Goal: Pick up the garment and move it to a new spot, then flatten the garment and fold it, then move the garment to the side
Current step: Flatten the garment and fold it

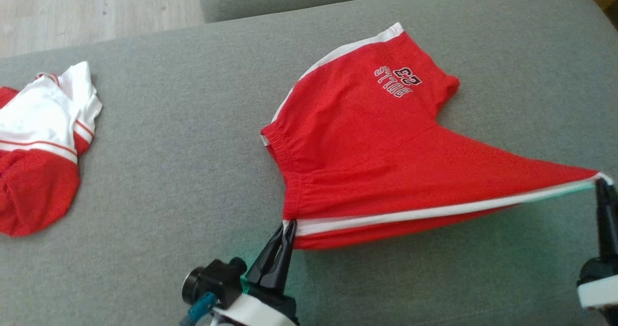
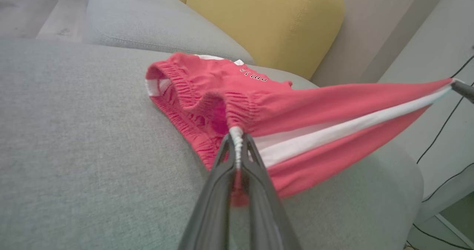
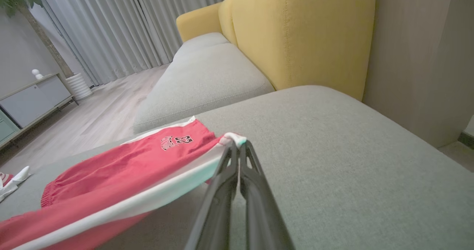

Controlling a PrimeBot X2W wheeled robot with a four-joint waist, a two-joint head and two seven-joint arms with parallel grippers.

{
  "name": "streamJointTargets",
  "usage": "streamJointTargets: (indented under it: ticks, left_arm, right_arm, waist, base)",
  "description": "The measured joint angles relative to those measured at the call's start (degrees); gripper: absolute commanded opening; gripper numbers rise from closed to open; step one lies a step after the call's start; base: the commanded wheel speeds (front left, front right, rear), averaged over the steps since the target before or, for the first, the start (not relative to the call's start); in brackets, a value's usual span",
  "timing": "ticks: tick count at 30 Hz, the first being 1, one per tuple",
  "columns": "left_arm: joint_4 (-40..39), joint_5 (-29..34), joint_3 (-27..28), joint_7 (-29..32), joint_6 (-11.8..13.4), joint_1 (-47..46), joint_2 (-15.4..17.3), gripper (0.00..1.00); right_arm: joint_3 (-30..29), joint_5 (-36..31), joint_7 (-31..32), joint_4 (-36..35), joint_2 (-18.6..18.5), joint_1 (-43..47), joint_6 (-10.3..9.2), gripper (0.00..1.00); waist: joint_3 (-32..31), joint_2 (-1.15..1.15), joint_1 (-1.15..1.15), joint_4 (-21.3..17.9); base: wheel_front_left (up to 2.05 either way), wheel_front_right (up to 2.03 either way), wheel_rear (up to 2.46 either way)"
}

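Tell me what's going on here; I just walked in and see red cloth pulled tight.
The robot has red fabric shorts with white side stripes stretched between both tools above a grey sofa cushion. The left tool is shut on the waistband end, the right tool on the hem end. The far half rests on the cushion.

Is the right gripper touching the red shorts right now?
Touching. The right wrist view shows the right gripper shut on the white-trimmed corner of the red shorts, with the cloth pinched between its fingertips.
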Motion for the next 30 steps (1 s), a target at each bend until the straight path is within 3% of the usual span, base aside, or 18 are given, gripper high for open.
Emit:
streamJointTargets:
  ticks: [5, 11, 20, 30]
  left_arm:
    - [-3.46, -0.75, -0.62, 2.93, 0.07, -2.14, -0.41, 0.00]
    - [-2.16, -5.22, -0.78, 6.89, 0.41, -11.71, -2.09, 0.00]
    - [2.82, -9.13, -0.65, 7.20, 3.22, -23.32, -2.59, 0.00]
    - [9.43, -13.66, -5.20, 5.31, 7.19, -34.53, -2.93, 0.00]
  right_arm:
    - [-3.01, -1.60, 3.66, -1.59, 0.77, -3.30, 0.00, 0.00]
    - [-2.03, -3.12, 5.65, 5.42, -1.23, -17.02, 0.00, 0.00]
    - [4.87, -3.13, 5.82, 19.83, -5.58, -35.29, 0.00, 0.00]
    - [16.44, -2.54, 4.19, 38.07, -9.05, -54.71, 0.00, 0.00]
  waist:
    - [1.73, 0.00, 0.01, 1.58]
    - [5.39, 0.00, 0.03, 4.14]
    - [11.11, 0.00, 0.04, 6.90]
    - [16.99, -0.01, 0.03, 9.44]
  base:
    - [0.00, 0.00, 0.00]
    - [0.00, 0.00, 0.00]
    - [0.00, 0.00, 0.00]
    - [0.00, 0.00, 0.00]
